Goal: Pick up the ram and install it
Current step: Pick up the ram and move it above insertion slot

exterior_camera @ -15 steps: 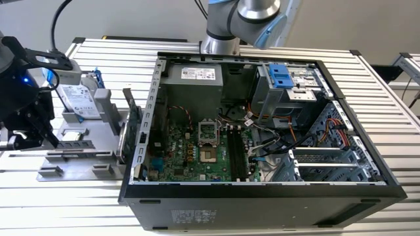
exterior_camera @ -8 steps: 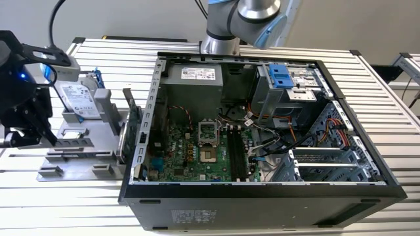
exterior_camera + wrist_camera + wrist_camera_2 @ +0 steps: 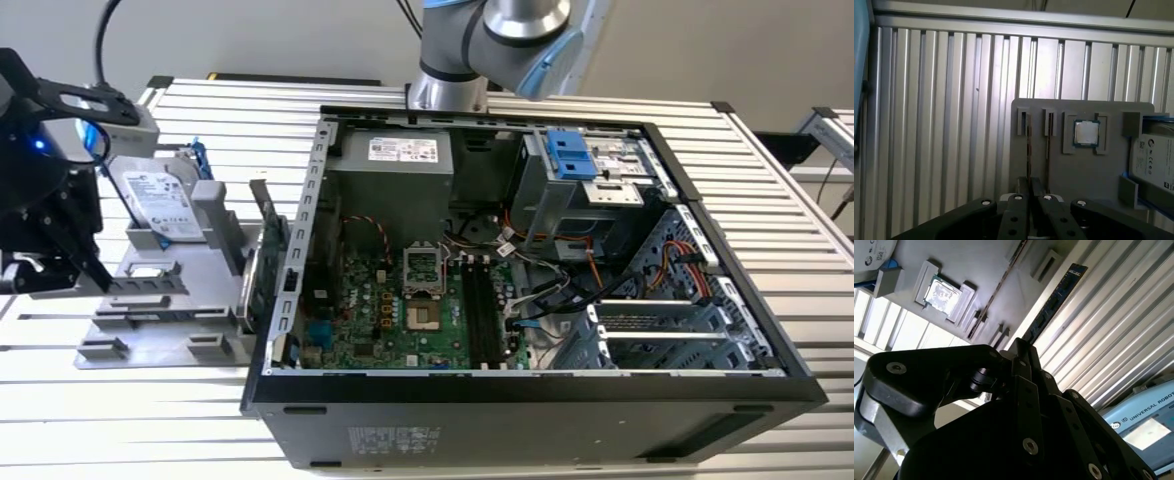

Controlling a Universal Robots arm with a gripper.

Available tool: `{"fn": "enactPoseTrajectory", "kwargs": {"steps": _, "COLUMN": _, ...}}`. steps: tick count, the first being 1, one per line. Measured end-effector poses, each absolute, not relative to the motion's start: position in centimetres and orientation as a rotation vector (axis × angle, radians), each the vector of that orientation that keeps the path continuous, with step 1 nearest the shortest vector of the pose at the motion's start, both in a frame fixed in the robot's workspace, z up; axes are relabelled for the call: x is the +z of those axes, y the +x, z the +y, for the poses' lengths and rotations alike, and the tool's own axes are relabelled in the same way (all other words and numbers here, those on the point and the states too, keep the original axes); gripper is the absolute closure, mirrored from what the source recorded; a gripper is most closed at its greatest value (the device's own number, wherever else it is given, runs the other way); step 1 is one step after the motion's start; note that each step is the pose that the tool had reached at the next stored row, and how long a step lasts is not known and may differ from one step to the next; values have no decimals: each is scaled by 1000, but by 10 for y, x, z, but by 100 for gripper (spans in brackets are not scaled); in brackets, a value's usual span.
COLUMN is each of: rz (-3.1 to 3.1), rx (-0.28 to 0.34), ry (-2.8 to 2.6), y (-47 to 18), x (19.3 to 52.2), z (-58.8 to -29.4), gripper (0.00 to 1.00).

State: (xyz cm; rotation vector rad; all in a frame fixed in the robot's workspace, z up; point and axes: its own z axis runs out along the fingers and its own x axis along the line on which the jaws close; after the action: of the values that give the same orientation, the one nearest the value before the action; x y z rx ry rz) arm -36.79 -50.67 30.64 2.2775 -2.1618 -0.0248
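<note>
UNDER THE RIBBED TABLE LIGHT: My gripper (image 3: 1029, 189) is clamped on the ram (image 3: 1054, 301), its black fingers (image 3: 1019, 197) pressed to either face of the thin stick. I hang at the exterior view's left of an opened computer case (image 3: 534, 420).

In the second wrist view the ram runs out from my fingertips as a long dark blue-green strip. It has a row of small chips and a pale sticker at its far end, too small to read. It lies along the edge of a matt grey holder (image 3: 1089, 175), and I cannot tell whether it is clear of the holder's slots.

The holder also carries a square, metal-capped processor (image 3: 1086, 133) in a recess. Beside that is a silver hard drive (image 3: 160, 200) with a white printed label and blue brackets. A green circuit card (image 3: 271, 245) stands upright at the holder's edge, just beside the case.

Everything rests on a slatted aluminium table (image 3: 944, 125). A pale blue unit (image 3: 1149, 415) with printed lettering shows beside the slats.
</note>
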Motion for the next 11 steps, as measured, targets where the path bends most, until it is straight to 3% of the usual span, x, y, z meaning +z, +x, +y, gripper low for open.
{"fn": "enactPoseTrajectory", "kwargs": {"steps": 11, "rz": -2162, "rx": -25, "ry": 2277, "y": -368, "x": 317, "z": -507, "gripper": 100}}
